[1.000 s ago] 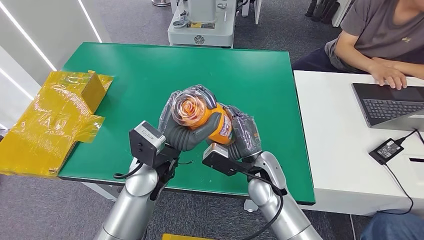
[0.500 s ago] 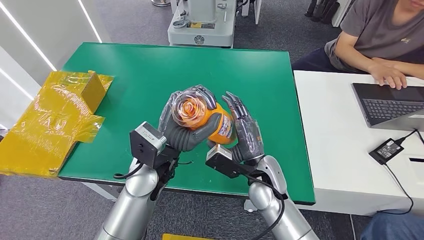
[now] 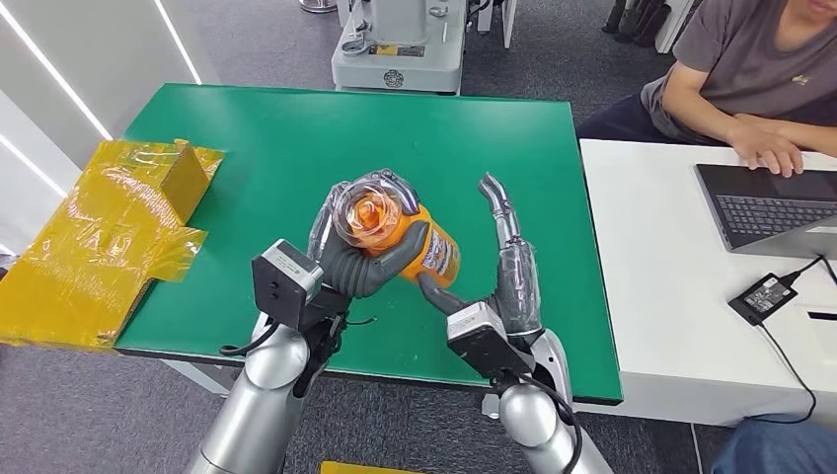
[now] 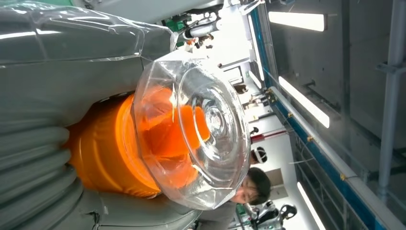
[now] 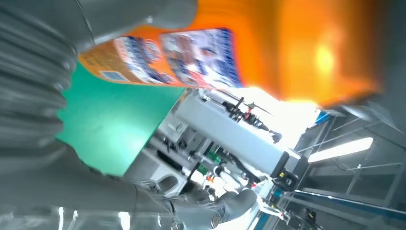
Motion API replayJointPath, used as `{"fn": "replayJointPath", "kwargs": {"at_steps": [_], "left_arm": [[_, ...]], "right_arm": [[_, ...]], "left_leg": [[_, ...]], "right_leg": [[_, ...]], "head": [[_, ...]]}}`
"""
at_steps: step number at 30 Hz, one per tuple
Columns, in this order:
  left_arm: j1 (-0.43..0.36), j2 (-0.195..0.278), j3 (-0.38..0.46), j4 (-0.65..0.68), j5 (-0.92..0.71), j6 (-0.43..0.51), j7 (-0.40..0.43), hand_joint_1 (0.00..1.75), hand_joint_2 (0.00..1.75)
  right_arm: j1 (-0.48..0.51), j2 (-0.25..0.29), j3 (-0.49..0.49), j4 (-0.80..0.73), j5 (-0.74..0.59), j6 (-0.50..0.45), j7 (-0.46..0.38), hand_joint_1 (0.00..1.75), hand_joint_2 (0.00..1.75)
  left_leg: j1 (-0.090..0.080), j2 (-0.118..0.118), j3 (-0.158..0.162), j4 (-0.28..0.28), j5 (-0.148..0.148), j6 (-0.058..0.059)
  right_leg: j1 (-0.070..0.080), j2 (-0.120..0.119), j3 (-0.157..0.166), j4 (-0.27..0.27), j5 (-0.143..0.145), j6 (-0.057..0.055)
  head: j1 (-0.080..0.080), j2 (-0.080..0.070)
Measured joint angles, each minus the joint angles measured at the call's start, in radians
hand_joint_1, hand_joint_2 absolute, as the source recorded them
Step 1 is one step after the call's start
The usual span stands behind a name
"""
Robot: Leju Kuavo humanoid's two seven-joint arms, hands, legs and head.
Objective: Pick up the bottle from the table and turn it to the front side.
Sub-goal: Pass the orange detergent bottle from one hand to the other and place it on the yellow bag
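My left hand (image 3: pixel 360 259) grips the orange bottle (image 3: pixel 426 245), lifted above the green table (image 3: pixel 276 148), clear cap (image 3: pixel 370 215) toward me. My right hand (image 3: pixel 508 272) is open, fingers together, just beside it.

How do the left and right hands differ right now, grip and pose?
1. The left hand wraps the orange bottle with the clear domed cap; the right hand holds nothing.
2. The left hand's fingers curl around the bottle; the right hand's fingers are straight and together, beside the bottle's label end.

Both hands are grey, in clear plastic covers, above the green table.
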Motion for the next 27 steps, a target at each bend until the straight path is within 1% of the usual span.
{"fn": "replayJointPath", "kwargs": {"at_steps": [6,14,18,22,27], "left_arm": [[0.01,0.007,0.001,0.0,0.004,0.017,0.0,1.75,1.75],[0.015,0.021,0.026,-0.001,0.011,0.06,-0.003,1.75,1.75],[0.022,0.033,0.046,-0.007,-0.014,0.103,0.005,1.75,1.75],[0.027,0.055,0.055,-0.022,-0.083,0.169,0.029,1.75,1.75],[0.04,0.091,0.068,-0.065,-0.204,0.231,0.082,1.75,1.75]], "right_arm": [[0.028,-0.005,0.012,-0.098,-0.079,-0.052,-0.083,0.0,1.75],[0.057,-0.015,0.012,-0.185,-0.154,-0.138,-0.156,0.0,1.75],[0.064,-0.021,0.012,-0.205,-0.187,-0.174,-0.169,0.0,1.75],[0.064,-0.031,0.017,-0.199,-0.191,-0.188,-0.168,0.0,1.75],[0.064,-0.037,0.031,-0.173,-0.193,-0.197,-0.167,0.0,1.75]], "left_leg": [[0.0,0.0,0.0,0.0,0.0,0.0],[0.0,0.0,0.0,0.0,0.0,0.0],[0.0,0.0,0.0,0.0,0.0,0.0],[0.0,0.0,0.0,0.0,0.0,0.0],[0.0,0.0,0.0,0.0,0.0,0.0]], "right_leg": [[0.0,0.0,0.0,0.0,0.0,0.0],[0.0,0.0,0.0,0.0,0.0,0.0],[0.0,0.0,0.0,0.0,0.0,0.0],[0.0,0.0,0.0,0.0,0.0,0.0],[0.0,0.0,0.0,0.0,0.0,0.0]], "head": [[0.0,0.0],[0.0,0.0],[0.0,0.0],[0.0,0.0],[0.0,0.0]]}}
